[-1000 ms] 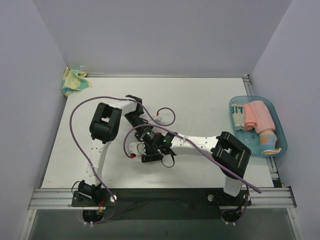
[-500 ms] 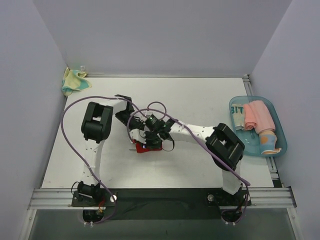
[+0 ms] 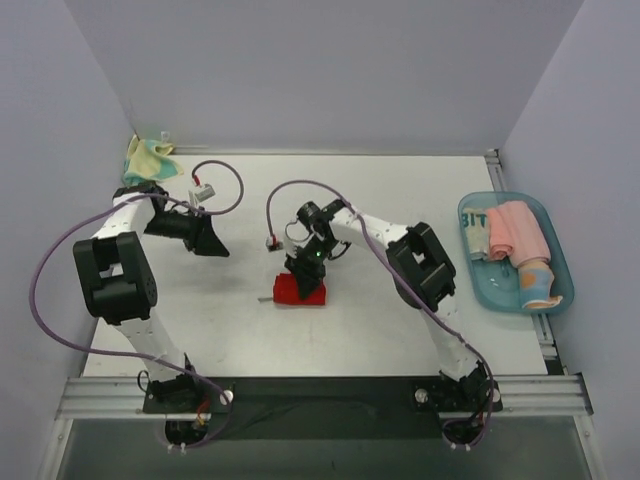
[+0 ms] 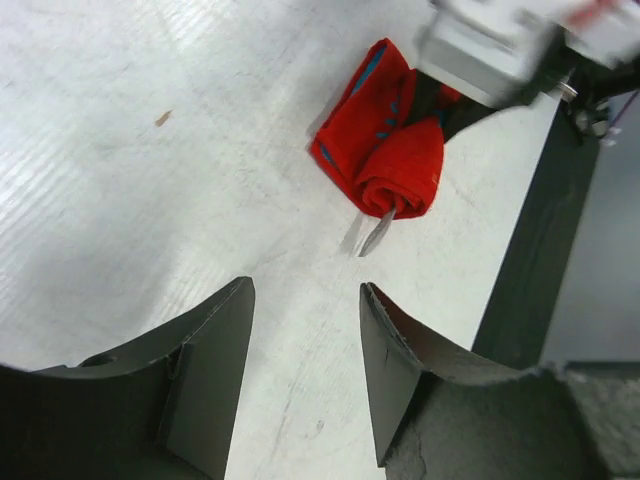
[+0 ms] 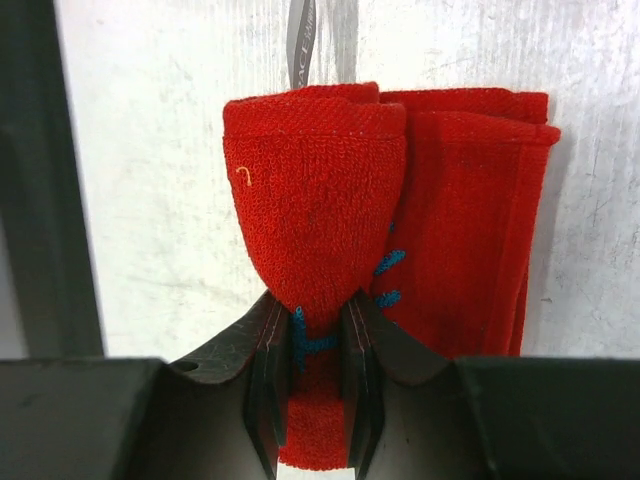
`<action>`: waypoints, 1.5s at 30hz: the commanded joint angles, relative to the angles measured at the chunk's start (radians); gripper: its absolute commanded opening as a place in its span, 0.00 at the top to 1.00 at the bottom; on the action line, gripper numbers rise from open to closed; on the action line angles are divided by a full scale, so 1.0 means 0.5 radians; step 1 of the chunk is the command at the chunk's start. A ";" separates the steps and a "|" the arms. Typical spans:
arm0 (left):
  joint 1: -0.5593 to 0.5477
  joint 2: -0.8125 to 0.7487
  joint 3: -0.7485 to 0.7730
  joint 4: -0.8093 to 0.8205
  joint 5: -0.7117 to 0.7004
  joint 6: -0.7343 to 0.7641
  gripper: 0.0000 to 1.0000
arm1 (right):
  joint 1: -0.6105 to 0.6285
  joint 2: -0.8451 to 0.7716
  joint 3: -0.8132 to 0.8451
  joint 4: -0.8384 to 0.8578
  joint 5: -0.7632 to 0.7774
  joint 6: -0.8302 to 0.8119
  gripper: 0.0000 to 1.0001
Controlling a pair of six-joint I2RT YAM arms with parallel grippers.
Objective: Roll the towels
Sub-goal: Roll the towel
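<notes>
I have the white-and-black left arm folded back on its own side, its forearm running toward the far left corner and its wrist turned inward toward the middle. Its black two-finger left gripper has the fingers spread with nothing between them, well apart from the other arm. The white-and-black right arm reaches across to the middle, wrist bent downward. Its black two-finger right gripper is pinched tight on the near end of the red terry-cloth towel roll, both fingers pressed into the cloth.
</notes>
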 commanded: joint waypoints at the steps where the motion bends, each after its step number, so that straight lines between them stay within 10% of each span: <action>1: -0.099 -0.478 -0.294 0.393 -0.041 0.041 0.43 | -0.061 0.286 0.211 -0.579 -0.213 -0.009 1.00; 13: -1.044 -1.874 -1.662 1.516 -1.019 0.176 0.28 | -0.156 0.793 0.889 -1.254 -0.468 -0.184 1.00; 17: -1.598 -1.915 -1.844 1.894 -1.412 0.167 0.27 | -0.159 0.827 0.914 -1.319 -0.459 -0.230 1.00; 27: -1.983 -1.443 -1.835 2.514 -1.671 0.200 0.28 | -0.159 0.821 0.880 -1.337 -0.462 -0.258 1.00; 32: -2.091 -1.295 -1.857 2.588 -1.710 0.179 0.36 | -0.165 0.799 0.856 -1.331 -0.459 -0.279 1.00; 39: -2.131 -1.071 -1.832 2.347 -1.876 0.028 0.72 | -0.190 0.695 0.733 -1.285 -0.471 -0.313 0.99; 45: -2.127 -1.034 -1.624 1.718 -1.652 0.077 0.94 | -0.315 0.413 0.644 -0.995 -0.431 -0.068 0.68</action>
